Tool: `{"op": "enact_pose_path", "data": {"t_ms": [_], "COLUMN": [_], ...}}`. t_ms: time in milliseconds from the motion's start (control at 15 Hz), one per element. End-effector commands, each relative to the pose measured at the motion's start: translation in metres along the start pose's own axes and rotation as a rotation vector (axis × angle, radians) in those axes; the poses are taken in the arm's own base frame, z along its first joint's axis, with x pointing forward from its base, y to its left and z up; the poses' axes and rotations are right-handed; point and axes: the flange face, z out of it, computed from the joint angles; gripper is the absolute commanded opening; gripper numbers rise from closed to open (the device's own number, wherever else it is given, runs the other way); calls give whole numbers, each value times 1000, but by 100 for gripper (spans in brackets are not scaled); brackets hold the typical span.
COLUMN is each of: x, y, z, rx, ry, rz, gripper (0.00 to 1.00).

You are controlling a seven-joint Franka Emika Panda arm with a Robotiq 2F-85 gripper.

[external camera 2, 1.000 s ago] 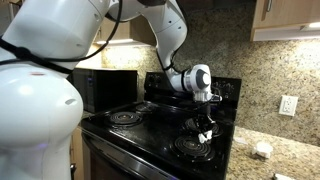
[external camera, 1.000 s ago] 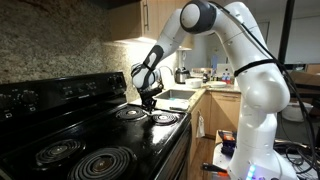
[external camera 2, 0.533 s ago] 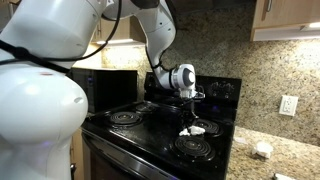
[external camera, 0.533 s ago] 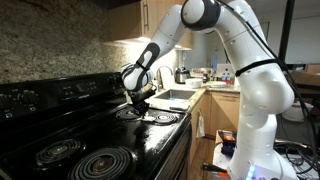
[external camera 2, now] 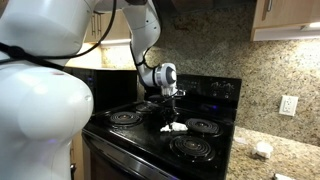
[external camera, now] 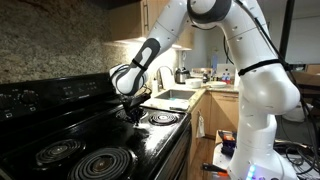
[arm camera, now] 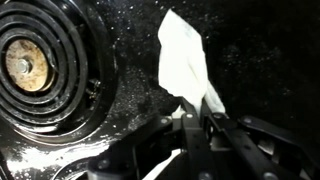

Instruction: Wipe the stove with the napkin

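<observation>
Down on the stove, the gripper points at the glossy black top in the open strip between the coil burners, its jaws pressed together on one end of the napkin. In the wrist view the gripper pinches a narrow corner of the napkin. The rest of the white, wrinkled sheet spreads away from it against the bare black stove. A coil burner in its chrome ring sits just beside the napkin, with a dark gap between the ring and the paper's edge. On the napkin's other side, plain black surface runs to the frame's border. In an exterior view the napkin lies between one burner and another, a third burner sits nearer the stove's front edge, and the raised control panel closes off the back. In an exterior view the arm reaches down so that the gripper is low over the middle of the stove, and the napkin cannot be made out there. Past the stove's far side edge a counter carries a steel sink, whose contents cannot be told. The granite counter on the other side holds a small white object, too small to identify.
</observation>
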Motion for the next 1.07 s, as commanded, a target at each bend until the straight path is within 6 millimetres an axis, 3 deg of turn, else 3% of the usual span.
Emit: {"op": "enact_pose_path", "data": {"t_ms": [0, 667, 800, 1000], "x": [-25, -22, -10, 9], "y": [-46, -161, -169, -163], "z": [24, -8, -9, -9], "rx": [-3, -31, -56, -88], "ry": [-10, 235, 276, 304], "rz": [-26, -158, -161, -140], "gripper": [8, 8, 8, 8]}}
